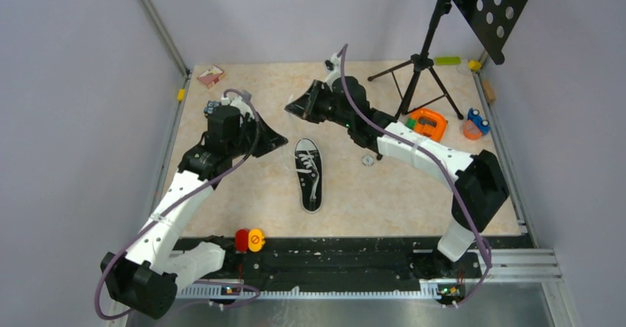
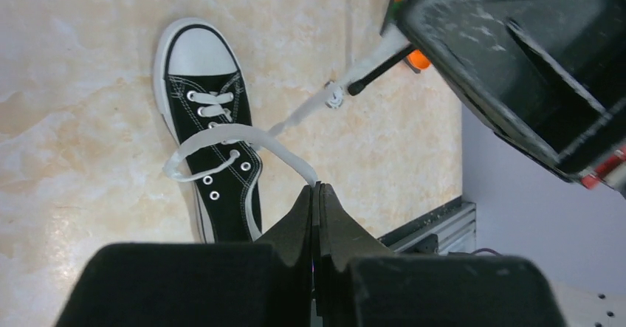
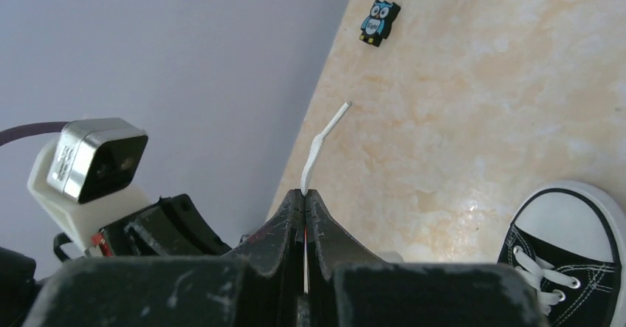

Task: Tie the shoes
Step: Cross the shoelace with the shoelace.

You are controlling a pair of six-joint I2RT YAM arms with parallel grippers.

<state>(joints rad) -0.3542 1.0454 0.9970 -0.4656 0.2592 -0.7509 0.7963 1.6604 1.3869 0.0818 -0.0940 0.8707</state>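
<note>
Here, the black shoe is lying on its sole near the middle of the table, its white toe cap pointing away from the arm bases and its heel pointing toward them. One white lace is rising off the eyelets in a flat loop and running up to the left pincer, whose fingers are pressing together on it. In the top view that pincer is hanging just beside the toe end, on the shoe's left and apart from the canvas. The right pincer is hovering beyond the toe cap, on the far side of the shoe, and its fingers are likewise pressing together, pinching a lace end whose stiff tip is sticking out past the fingertips. A small metal ring is lying on the table to the right of the shoe. Farther out, an owl figure is sitting near the left edge, a black tripod is standing at the far right, and an orange tool is resting beside its feet.
</note>
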